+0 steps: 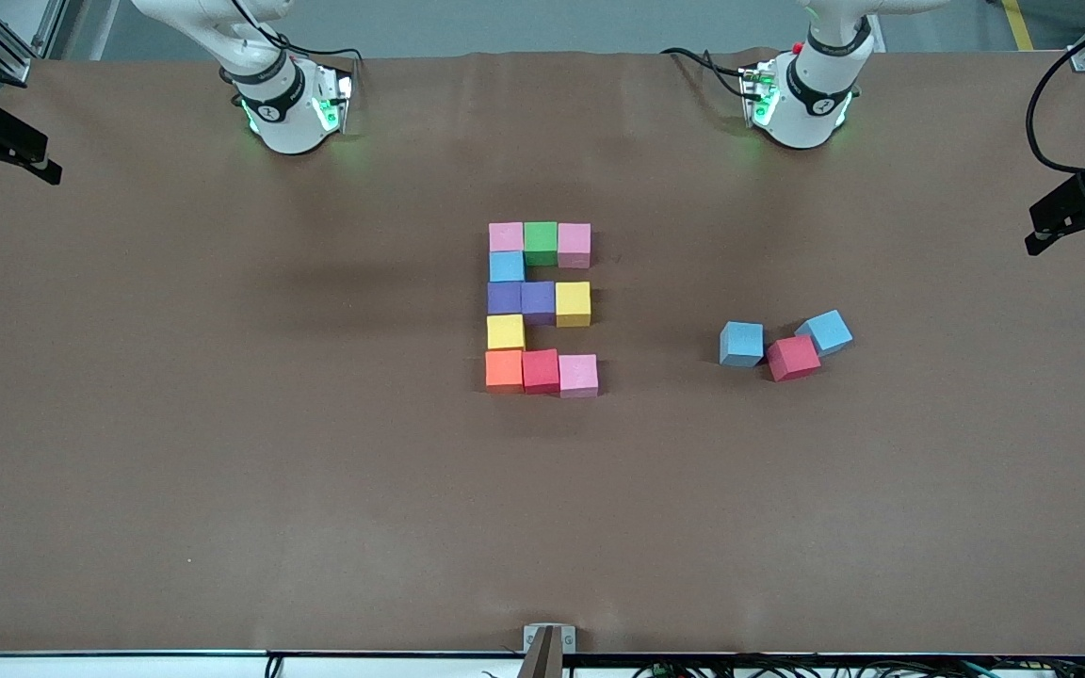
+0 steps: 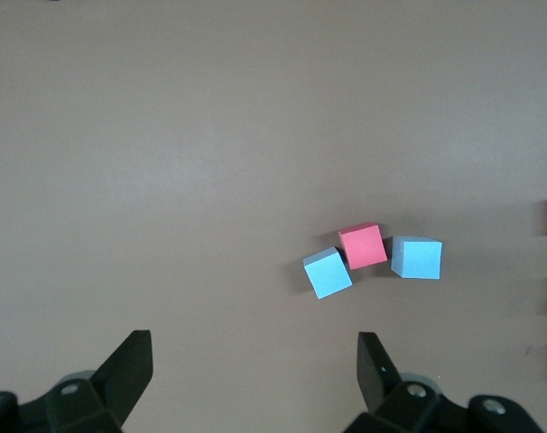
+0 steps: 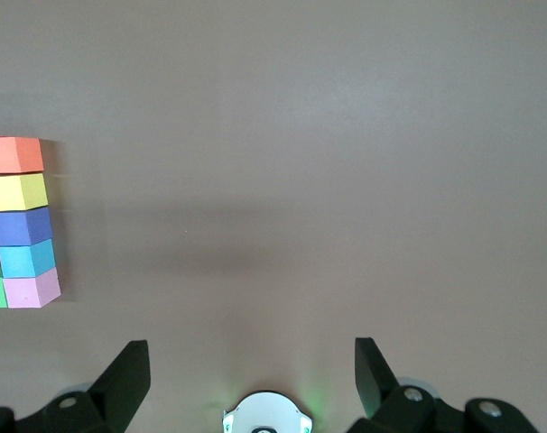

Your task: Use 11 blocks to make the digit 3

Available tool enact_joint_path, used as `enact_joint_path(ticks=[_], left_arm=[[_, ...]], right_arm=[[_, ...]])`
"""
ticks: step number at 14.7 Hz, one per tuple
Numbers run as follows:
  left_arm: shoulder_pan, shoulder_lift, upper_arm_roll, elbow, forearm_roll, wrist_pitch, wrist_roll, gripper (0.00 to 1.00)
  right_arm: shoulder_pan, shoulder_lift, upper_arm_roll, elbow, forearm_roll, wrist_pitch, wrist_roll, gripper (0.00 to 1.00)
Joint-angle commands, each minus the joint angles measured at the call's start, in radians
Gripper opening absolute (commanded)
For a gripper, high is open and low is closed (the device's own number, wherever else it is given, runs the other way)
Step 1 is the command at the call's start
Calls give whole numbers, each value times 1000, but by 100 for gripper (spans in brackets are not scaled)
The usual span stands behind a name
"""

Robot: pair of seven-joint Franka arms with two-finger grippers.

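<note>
The digit 3 (image 1: 540,308) lies at the middle of the brown worktop (image 1: 222,471), flat and finished, reading like an E from the front camera; its bar farthest from that camera runs pink block (image 1: 506,236), green block (image 1: 541,241), pink block (image 1: 574,243); a blue block (image 1: 507,266) joins it to the middle bar of two purple blocks (image 1: 504,298) (image 1: 538,299) and a yellow block (image 1: 573,302); a second yellow block (image 1: 506,331) links down to the nearest bar of orange block (image 1: 504,368), red block (image 1: 541,369) and pink block (image 1: 577,374); neighbouring cubes touch along their sides; toward the left arm's end of the worktop, well apart from the figure, three spare cubes cluster: a light blue cube (image 1: 741,343), a red cube (image 1: 793,358) just beside it, and another light blue cube (image 1: 825,331) touching the red one and turned at an angle; the left gripper (image 2: 255,383) hangs high over bare worktop with the three spare cubes in its wrist view, its fingers (image 2: 129,370) spread wide and holding nothing; the right gripper (image 3: 253,383) likewise hangs high over bare worktop toward the right arm's end, fingers (image 3: 126,374) spread wide and empty, with the spine of the figure at the edge of its wrist view; both grippers show at the side edges of the front view, the two arm bases along the top edge.
</note>
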Motion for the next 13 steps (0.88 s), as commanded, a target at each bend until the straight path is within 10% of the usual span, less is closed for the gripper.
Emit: enact_joint_path(ticks=[1,13], left_arm=[[-9,23,4,22,-22,-16,-2,100],[-2,27,-31,56,-22,-18,-73,100]], right_arm=[[4,-26,1,-17,-10,-4,5,100],[25,-24,-3,-14,-10,-1,16,100]])
